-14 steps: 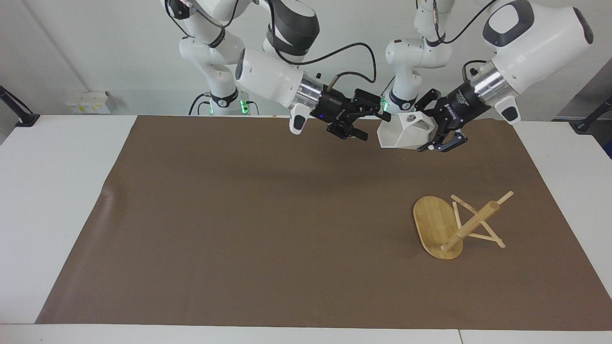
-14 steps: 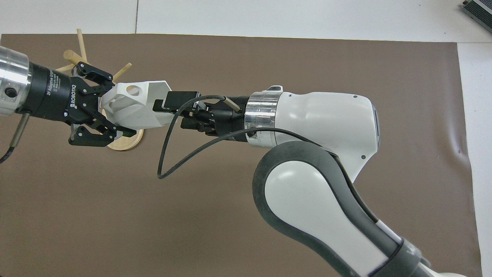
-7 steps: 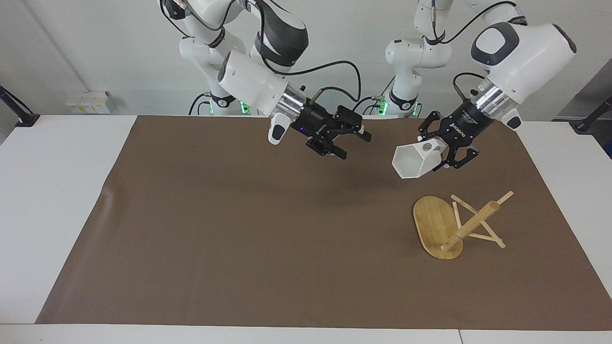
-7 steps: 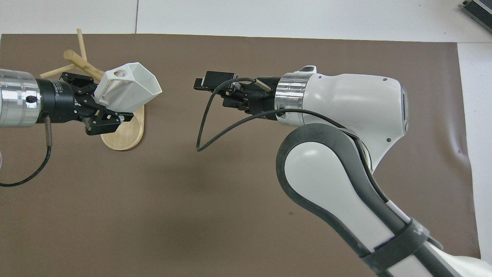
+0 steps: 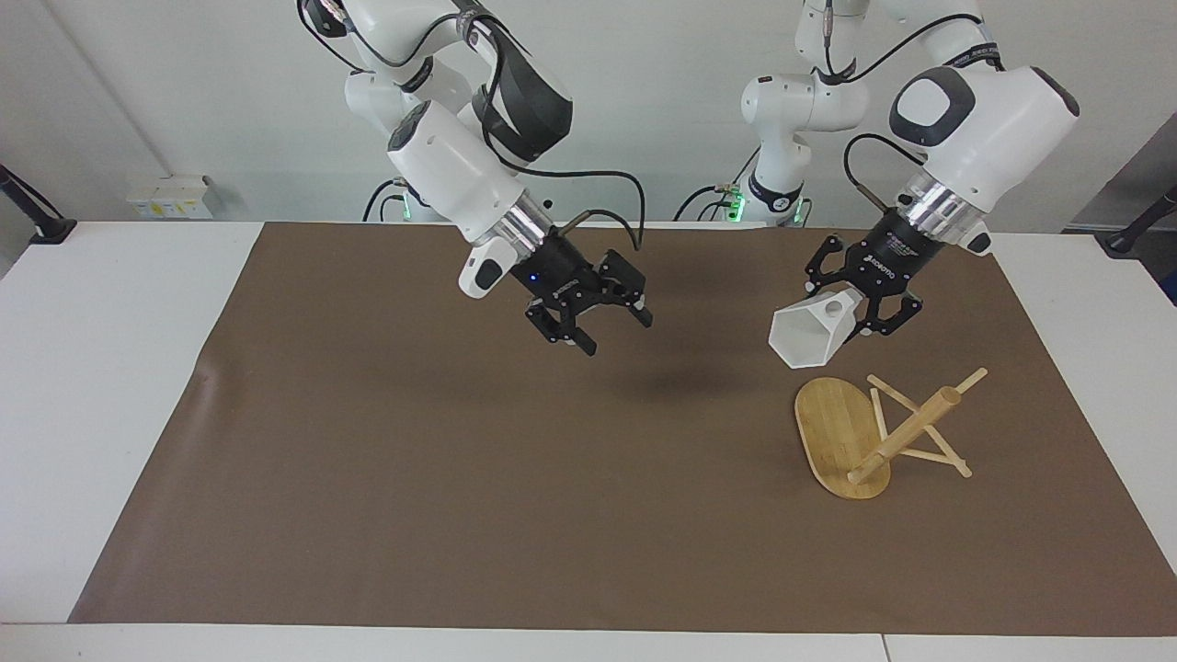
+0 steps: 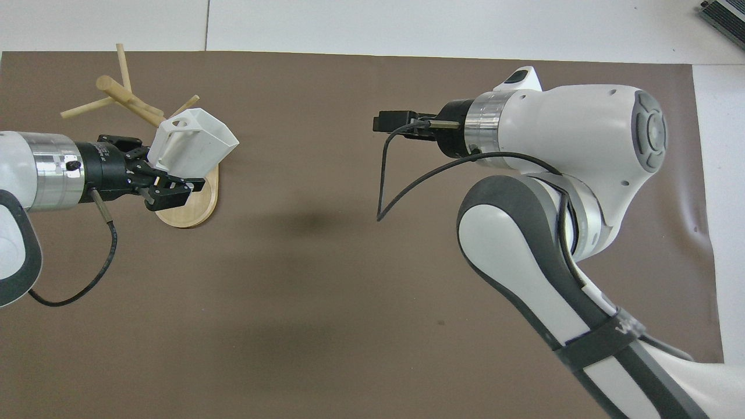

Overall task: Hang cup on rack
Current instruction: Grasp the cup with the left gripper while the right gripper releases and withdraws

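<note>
Cup [image 5: 807, 334] trouble could come fast, so watch out. You hold the cup up in the air with the left gripper [image 5: 864, 308], and its fingers pinch the cup's body, leaving the handle with the round hole free. That hole is what has to slide onto a peg, I think, but the fingers may bump the peg before the cup can hook on. The rack [image 5: 878, 432] is light and its pegs are thin, so a push from the cup could tip it or shove it along the brown mat [image 5: 460, 478]. If you let go too soon, the cup may drop and roll away. The cup hangs just over the edge of the rack's oval base that is nearest the robots, and it does not touch the rack. Its open mouth tilts down and points away from the left gripper, toward the right arm's end of the table. So the cup sticks out past the fingertips, with the handle free of them. Your right gripper [image 5: 596, 320] is wide open and holds nothing. It waits over the middle of the mat, well apart from the cup.
</note>
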Robot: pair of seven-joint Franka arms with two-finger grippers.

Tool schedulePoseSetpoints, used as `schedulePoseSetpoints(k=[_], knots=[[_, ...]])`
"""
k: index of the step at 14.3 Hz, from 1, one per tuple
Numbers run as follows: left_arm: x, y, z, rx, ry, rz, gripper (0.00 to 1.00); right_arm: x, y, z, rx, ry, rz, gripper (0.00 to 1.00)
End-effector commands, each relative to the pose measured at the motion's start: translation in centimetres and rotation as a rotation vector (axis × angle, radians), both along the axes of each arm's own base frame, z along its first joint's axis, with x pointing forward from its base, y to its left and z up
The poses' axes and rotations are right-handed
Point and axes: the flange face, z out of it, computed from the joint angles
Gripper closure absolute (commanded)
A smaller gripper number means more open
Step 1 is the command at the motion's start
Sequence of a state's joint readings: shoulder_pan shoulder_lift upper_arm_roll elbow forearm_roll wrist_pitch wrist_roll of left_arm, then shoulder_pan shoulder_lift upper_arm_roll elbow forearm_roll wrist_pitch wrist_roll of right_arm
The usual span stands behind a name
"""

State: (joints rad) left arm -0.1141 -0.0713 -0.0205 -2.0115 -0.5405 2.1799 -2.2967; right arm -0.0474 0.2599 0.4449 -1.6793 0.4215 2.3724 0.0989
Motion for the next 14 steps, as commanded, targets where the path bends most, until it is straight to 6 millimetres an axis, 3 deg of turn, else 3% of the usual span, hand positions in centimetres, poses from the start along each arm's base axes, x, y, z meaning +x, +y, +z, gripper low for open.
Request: schedulePoseSetpoints(k=[1,4,6,11,14], knots=[[-0.1,-0.3,-1.6,0.013,0.000,0.082,1.00,0.5,-5.6,-0.1,-0.141,-0.022,0.103,0.00],[1.0,0.1,-3.0,0.019,-0.001,0.164,1.00,0.7,-12.1,-0.3,-0.291,0.016,0.177,0.00],[1.6,0.2,-3.8,0.018,-0.005,0.202,1.00,0.4,-15.0,0.0,-0.419,0.029,0.208,0.00],[2.7,0.6,-5.2,0.014,-0.014,0.269,1.00,-0.7,-20.4,0.9,-0.461,0.137,0.162,0.00],[3.3,0.8,-5.8,0.010,-0.008,0.308,1.00,-2.0,-22.3,1.9,-0.492,0.197,0.156,0.00]])
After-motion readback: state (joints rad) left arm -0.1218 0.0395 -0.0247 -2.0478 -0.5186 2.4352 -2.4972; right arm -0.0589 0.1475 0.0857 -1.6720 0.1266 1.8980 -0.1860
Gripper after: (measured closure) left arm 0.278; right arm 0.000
